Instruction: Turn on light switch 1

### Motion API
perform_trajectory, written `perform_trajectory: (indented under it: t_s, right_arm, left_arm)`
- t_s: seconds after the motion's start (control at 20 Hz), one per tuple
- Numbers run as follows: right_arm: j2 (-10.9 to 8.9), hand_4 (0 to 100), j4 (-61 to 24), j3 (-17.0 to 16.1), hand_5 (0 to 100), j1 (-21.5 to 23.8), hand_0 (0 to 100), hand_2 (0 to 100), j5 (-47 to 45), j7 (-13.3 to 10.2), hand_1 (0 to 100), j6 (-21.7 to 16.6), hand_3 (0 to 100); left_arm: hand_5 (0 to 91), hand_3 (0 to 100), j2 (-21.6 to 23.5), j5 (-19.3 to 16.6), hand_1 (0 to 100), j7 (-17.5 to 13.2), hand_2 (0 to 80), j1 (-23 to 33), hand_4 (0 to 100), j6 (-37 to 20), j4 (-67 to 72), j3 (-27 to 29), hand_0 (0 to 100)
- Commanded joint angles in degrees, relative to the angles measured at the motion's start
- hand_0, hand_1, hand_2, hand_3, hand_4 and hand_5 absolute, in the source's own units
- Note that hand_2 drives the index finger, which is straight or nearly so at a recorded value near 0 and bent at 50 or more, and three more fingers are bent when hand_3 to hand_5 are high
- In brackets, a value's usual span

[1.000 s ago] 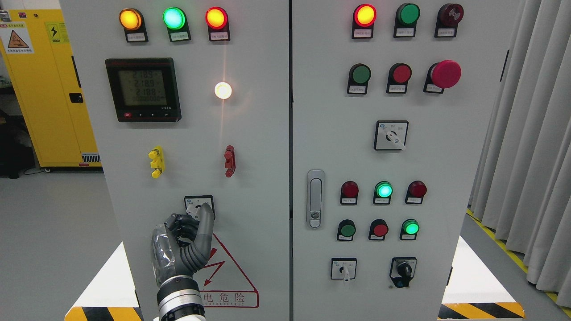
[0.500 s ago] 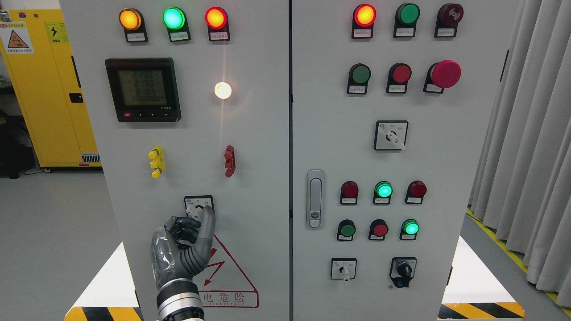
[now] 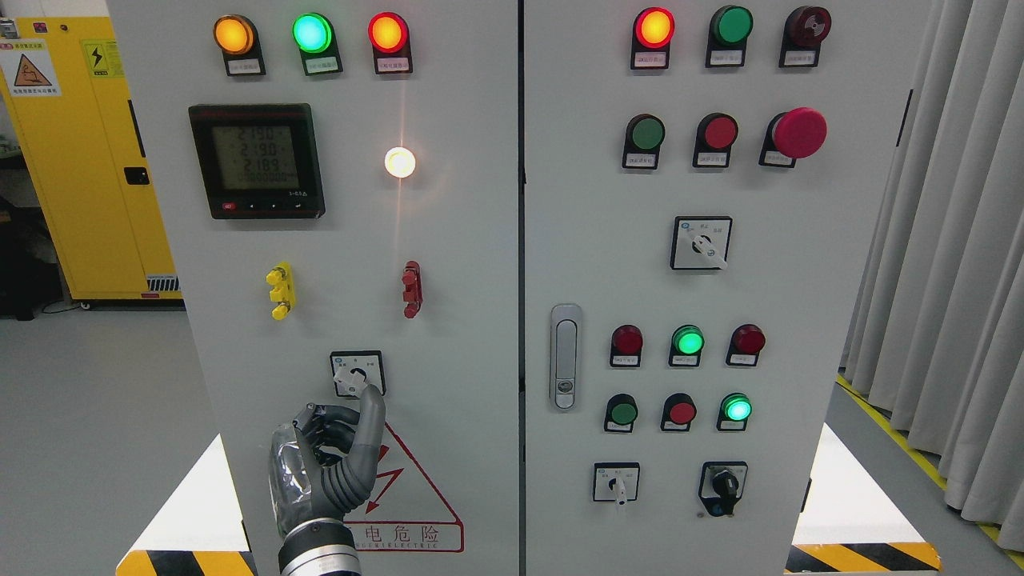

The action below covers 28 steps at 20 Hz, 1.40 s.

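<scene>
The switch (image 3: 358, 374), a small rotary knob on a square black-framed plate, sits low on the left door of the grey cabinet (image 3: 464, 240), above the red warning triangle (image 3: 408, 488) and below the yellow handle (image 3: 281, 291) and red handle (image 3: 411, 289). The left hand (image 3: 324, 456) rises from the bottom edge just beneath the switch, one finger upright with its tip at the plate's lower right corner, the rest curled, grasping nothing. The white lamp (image 3: 400, 162) above glows.
</scene>
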Motion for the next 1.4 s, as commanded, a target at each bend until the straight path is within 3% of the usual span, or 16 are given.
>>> perform_trajectory:
  t_s: [0.0,0.15,0.35,0.6,0.75,0.9,1.0,1.1,1.25,1.35]
  right_arm:
    - [0.00,0,0.00,0.00,0,-0.01,0,4,-1.67,0.03,50,0.02,0]
    - [0.00,0,0.00,0.00,0,-0.01,0,4,-1.67,0.03,50,0.02,0]
    - [0.00,0,0.00,0.09,0,-0.01,0,4,-1.67,0.03,50,0.02,0]
    - [0.00,0,0.00,0.00,0,-0.01,0,4,-1.67,0.03,50,0.02,0]
    - [0.00,0,0.00,0.00,0,-0.01,0,4,-1.67,0.03,50,0.02,0]
    - [0.00,0,0.00,0.00,0,-0.01,0,4,-1.67,0.03,50,0.02,0]
    - [0.00,0,0.00,0.00,0,-0.01,0,4,-1.67,0.03,50,0.02,0]
    - [0.00,0,0.00,0.00,0,-0.01,0,4,-1.67,0.03,50,0.02,0]
    - [0.00,0,0.00,0.00,0,-0.01,0,4,-1.67,0.03,50,0.02,0]
    - [0.00,0,0.00,0.00,0,-0.01,0,4,-1.67,0.03,50,0.02,0]
  left_arm:
    - [75.0,89,0.47,-0.07,42,0.05,67.8,4.08,82,-2.81,-2.00,-0.19,18]
    - [76.1,90,0.99,0.19,43,-0.21,68.5,6.46,83,-3.69,-2.44,0.34,18]
    - [77.5,91,1.87,1.34,42,-0.56,70.0,12.07,85,-9.74,-2.44,0.77,18]
    - [79.3,92,3.45,1.69,41,-4.16,72.6,25.86,87,-26.34,-2.18,4.11,19]
    - [79.6,92,5.56,6.76,39,-4.43,73.2,33.34,89,-32.07,-0.78,4.99,18]
    - [81.7,94,8.01,15.63,39,-4.43,73.0,38.79,92,-33.83,4.83,6.49,17]
    - [82.1,94,9.60,20.39,39,-4.43,72.9,41.35,92,-39.52,12.55,6.49,17]
    - [82.2,94,9.87,21.81,39,-5.04,72.9,41.71,93,-43.93,22.12,6.58,16]
    - [85.0,97,9.87,23.91,39,-10.56,72.1,41.80,94,-47.28,33.65,8.07,16]
    - [86.2,99,9.87,27.16,39,-14.96,71.3,41.80,97,-48.16,40.16,8.33,15]
